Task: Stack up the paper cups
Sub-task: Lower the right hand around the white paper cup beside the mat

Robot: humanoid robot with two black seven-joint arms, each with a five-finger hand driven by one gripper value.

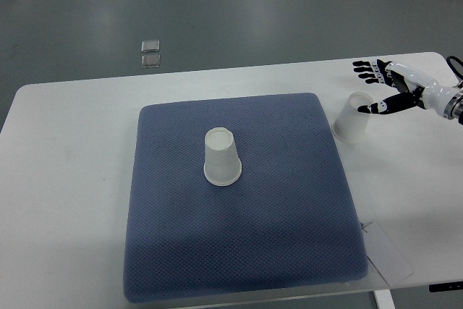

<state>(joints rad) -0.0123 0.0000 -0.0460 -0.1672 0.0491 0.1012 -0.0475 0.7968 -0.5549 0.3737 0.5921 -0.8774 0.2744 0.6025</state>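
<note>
Top view, white table [72, 142] on grey floor [217, 5], blue mat [239, 251], right robot hand [380, 88] fingers spread beside paper cup [351, 119].

No text, label, brand, number or sign can be read in the top view. The two paper cups are seen as plain white, and no print is shown on the blue mat or on the white table. Nothing legible is carried by the right hand at the far right.
</note>
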